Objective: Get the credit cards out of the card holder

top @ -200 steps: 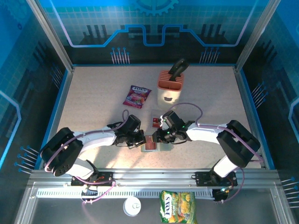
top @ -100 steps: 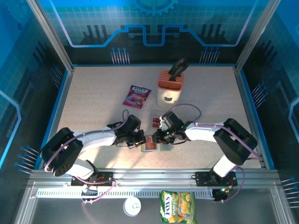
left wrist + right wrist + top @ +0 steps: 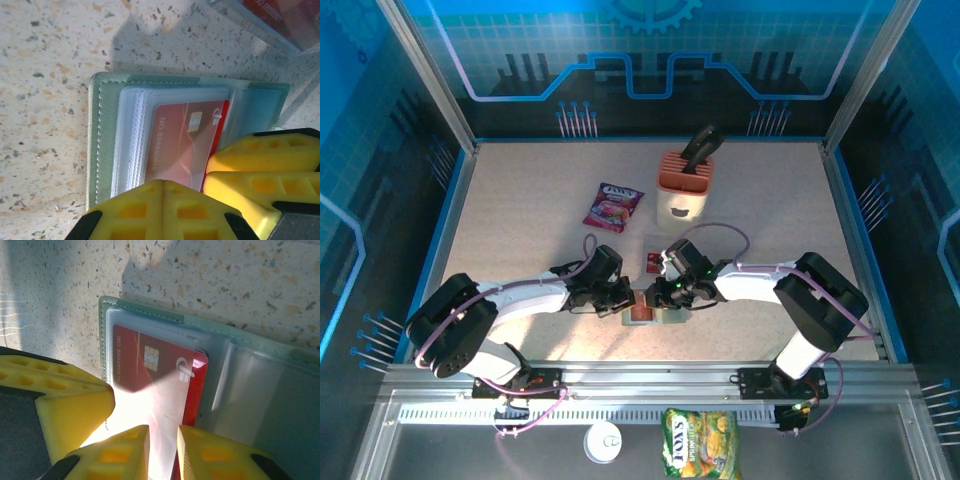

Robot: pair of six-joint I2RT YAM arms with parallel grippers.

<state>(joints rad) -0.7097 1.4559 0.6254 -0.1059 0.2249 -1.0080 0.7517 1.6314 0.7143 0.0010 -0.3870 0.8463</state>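
Step in hand: pulling a card out of the card holder [image 3: 100, 140], which lies open on the table [image 3: 520, 200] at the near middle, between the two arms. One card [image 3: 653, 262] lies in a clear plastic box on the table just beyond it, so the job looks partly done.

Left gripper [image 3: 161, 200]: jaws fully closed, nothing between them. The closed tip presses down on the near edge of the holder's clear sleeves [image 3: 132, 135] as a hold-down.

Right gripper [image 3: 162, 432]: jaws almost closed, narrow gap between the tips, over the red card [image 3: 150, 365] that sits in the top sleeve, chip side up. A second red edge shows under it.

Glare washes out the spot between the pads, so whether they have card or sleeve there, or both or neither — can't say for sure. Next move, as I judge it: right arm, once it has the card, draws it straight out along the sleeve opening, w/ the left pressing so the holder doesn't drag. If only sleeve comes, let go & re-nip on bare card.
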